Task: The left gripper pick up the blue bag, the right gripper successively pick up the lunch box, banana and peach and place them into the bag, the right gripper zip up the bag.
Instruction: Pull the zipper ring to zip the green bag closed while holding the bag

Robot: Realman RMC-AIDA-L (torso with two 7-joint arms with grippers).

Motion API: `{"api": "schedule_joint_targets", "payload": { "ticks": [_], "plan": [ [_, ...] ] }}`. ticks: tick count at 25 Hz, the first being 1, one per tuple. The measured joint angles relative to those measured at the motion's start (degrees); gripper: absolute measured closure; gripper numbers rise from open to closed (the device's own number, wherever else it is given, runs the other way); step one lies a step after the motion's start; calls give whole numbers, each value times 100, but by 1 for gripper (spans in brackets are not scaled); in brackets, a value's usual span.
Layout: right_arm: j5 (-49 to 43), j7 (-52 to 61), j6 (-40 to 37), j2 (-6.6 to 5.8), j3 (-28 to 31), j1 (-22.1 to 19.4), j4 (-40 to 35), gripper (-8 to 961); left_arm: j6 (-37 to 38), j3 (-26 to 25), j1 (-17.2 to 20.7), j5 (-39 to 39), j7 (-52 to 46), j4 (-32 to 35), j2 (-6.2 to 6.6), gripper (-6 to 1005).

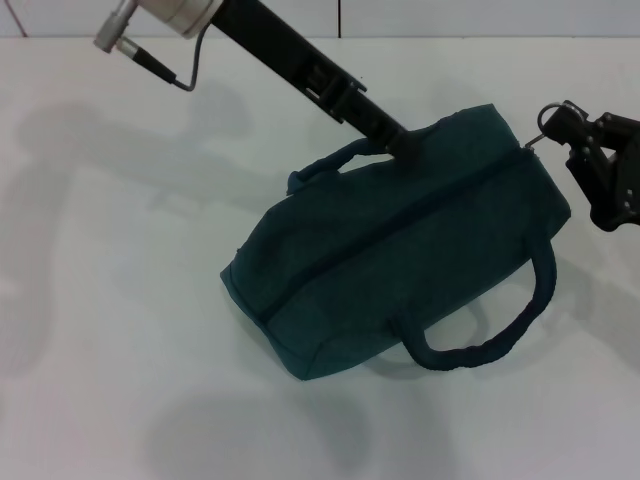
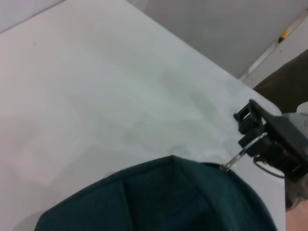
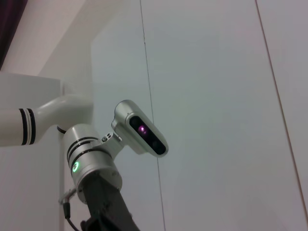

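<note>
The blue bag (image 1: 400, 240) lies tilted on the white table (image 1: 120, 330), and its zip line looks closed along the top. My left gripper (image 1: 405, 143) reaches down from the upper left and is opening at the bag's far handle (image 1: 335, 160). At the bag's right end my right gripper (image 1: 548, 120) is shut on the silver zipper pull (image 1: 540, 137). The left wrist view shows that gripper (image 2: 250, 132) pinching the pull (image 2: 240, 156) above the bag (image 2: 168, 197). The lunch box, banana and peach are out of view.
The bag's near handle (image 1: 500, 325) hangs loose toward the front. The right wrist view shows only my left arm (image 3: 96, 168) against a white wall. White table surface surrounds the bag.
</note>
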Motion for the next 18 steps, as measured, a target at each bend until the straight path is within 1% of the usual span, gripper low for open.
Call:
{"api": "schedule_joint_targets", "payload": {
  "ticks": [6, 9, 14, 18],
  "plan": [
    [52, -1, 0, -1, 5, -1, -6, 927, -18, 1, -6, 406, -6, -8, -80, 313],
    [114, 0, 1, -7, 7, 0, -4, 926, -23, 3, -10, 489, -7, -10, -106, 114],
    [137, -1, 0, -9, 9, 5, -1, 926, -28, 6, -16, 506, -7, -16, -108, 120],
    [151, -1, 0, -8, 9, 7, 6, 926, -35, 7, -16, 509, -7, -21, -107, 147]
  ]
}}
